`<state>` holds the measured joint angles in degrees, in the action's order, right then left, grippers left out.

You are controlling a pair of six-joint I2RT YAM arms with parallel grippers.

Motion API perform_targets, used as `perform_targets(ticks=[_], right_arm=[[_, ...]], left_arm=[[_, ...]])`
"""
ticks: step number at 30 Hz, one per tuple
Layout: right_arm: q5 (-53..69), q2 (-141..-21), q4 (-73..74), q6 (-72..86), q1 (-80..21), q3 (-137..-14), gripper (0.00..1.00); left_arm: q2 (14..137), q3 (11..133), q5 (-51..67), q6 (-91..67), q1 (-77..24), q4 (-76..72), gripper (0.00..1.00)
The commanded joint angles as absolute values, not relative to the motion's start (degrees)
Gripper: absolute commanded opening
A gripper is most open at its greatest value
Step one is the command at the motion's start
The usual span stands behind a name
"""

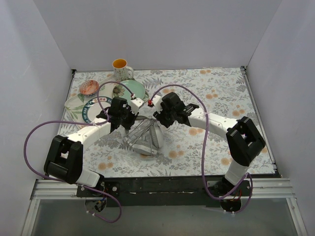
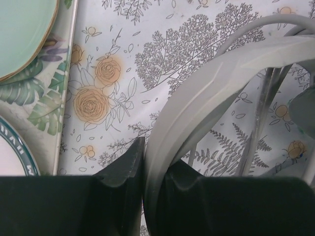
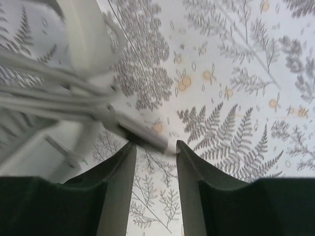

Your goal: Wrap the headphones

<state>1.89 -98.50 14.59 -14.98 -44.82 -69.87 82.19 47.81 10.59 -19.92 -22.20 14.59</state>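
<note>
Your left gripper [image 2: 155,158] has its fingers clamped on the headband [image 2: 211,88] of the headphones [image 1: 145,138], which rise just ahead of them. Your right gripper [image 3: 155,145] has its fingers apart, with the cord [image 3: 49,96] and its plug [image 3: 147,135] just beyond the tips. Draw the right gripper away from the wound cord, then set the headphones down.

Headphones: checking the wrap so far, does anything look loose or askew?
Nothing spilled or broken. The headphones are clamped by the headband in the left tool. The cord's plug end sticks out loose in front of the open right tool, untucked.
</note>
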Motion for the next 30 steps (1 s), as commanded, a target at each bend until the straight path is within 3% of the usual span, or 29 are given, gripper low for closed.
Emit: perform_targets(ticks=[1,6,7,16,30], right_arm=[[-0.4,-96.8,13.0,-16.0,-42.4,-65.7,0.49],[1.4,-96.2,12.6,-15.2,-41.5,-64.5,0.54],[1.5,-96.0,12.4,-14.9,-41.5,-64.0,0.60],[1.1,-89.0,11.2,-13.7,-41.4,-60.3,0.61],[3.1,-77.3,10.6,-11.4,-41.4,-57.3,0.61]], left_arm=[[79.8,51.4,10.3,-20.8,-21.8,18.3,0.04],[80.2,51.0,10.5,-20.7,-21.8,18.9,0.04],[80.2,50.9,10.1,-20.7,-21.8,18.9,0.04],[77.6,47.2,11.3,-18.0,-17.7,20.6,0.05],[72.3,39.8,21.6,-11.3,-0.1,27.8,0.07]])
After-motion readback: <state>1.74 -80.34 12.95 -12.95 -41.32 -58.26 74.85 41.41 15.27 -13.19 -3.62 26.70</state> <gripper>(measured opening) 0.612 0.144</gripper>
